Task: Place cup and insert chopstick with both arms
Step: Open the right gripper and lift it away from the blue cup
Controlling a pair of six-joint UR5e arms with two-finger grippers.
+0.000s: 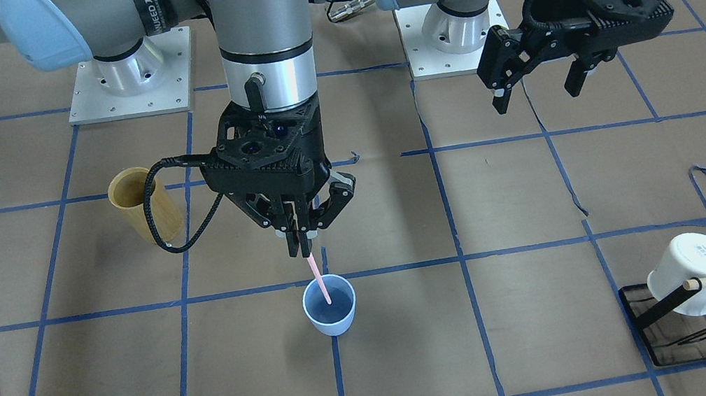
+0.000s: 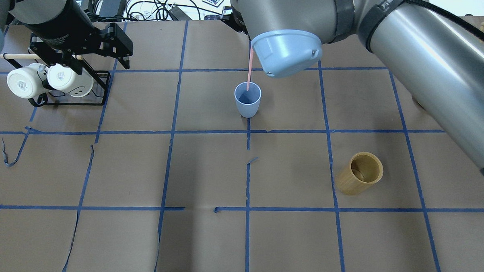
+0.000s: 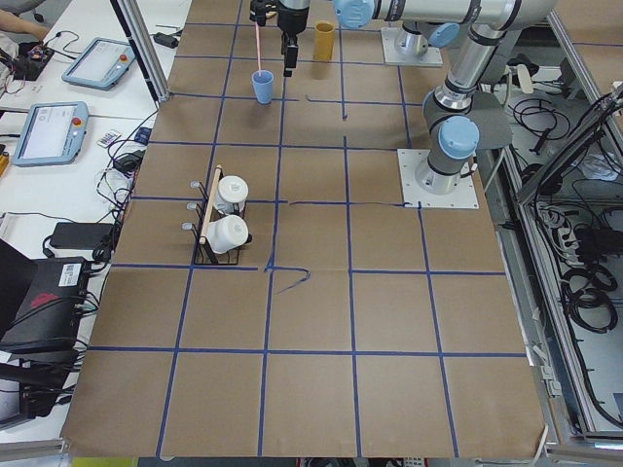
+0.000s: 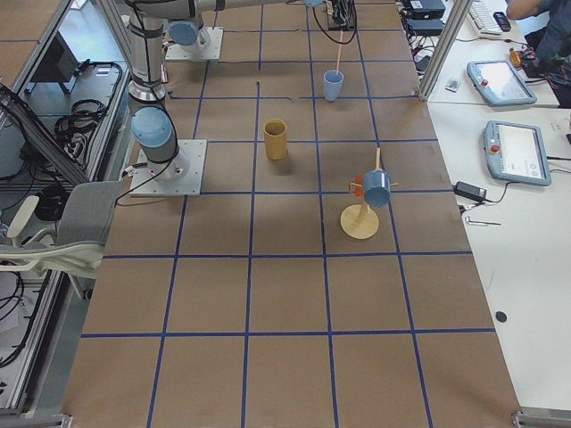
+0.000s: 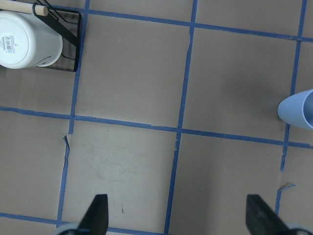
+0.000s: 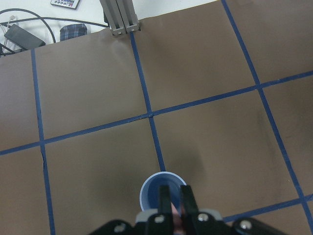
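Pinches the chopstick (image 1: 318, 276) by its upper end in the right gripper (image 1: 302, 245), jaws pressed together on it, leaving most of the length free below for lowering. Holds it nearly upright, leaning slightly, lower tip already inside the cup (image 1: 331, 315), likely for a clean entry past the rim. Has the cup upright, mouth up, on the table (image 1: 421, 357) at about 12 o'clock of the table's middle in the overhead view, well apart from other things, probably for giving the wrist above it room. No telling of tip contact with the cup's floor. Hangs the left gripper (image 1: 536, 94) spread wide and empty above the table at 10 o'clock of the cup in that view, near the rack (image 1: 673, 342) with its white mugs (image 1: 691, 272), seemingly out of the way, cup placement looking done. Leaves the holder (image 2: 359, 174) at 4 o'clock of the cup, standing alone and playing no part. Calls next, by judgement, for easing the stick lower and letting go only with the tip seated against the wall; risks tipping so light a cup on release at a steep lean.
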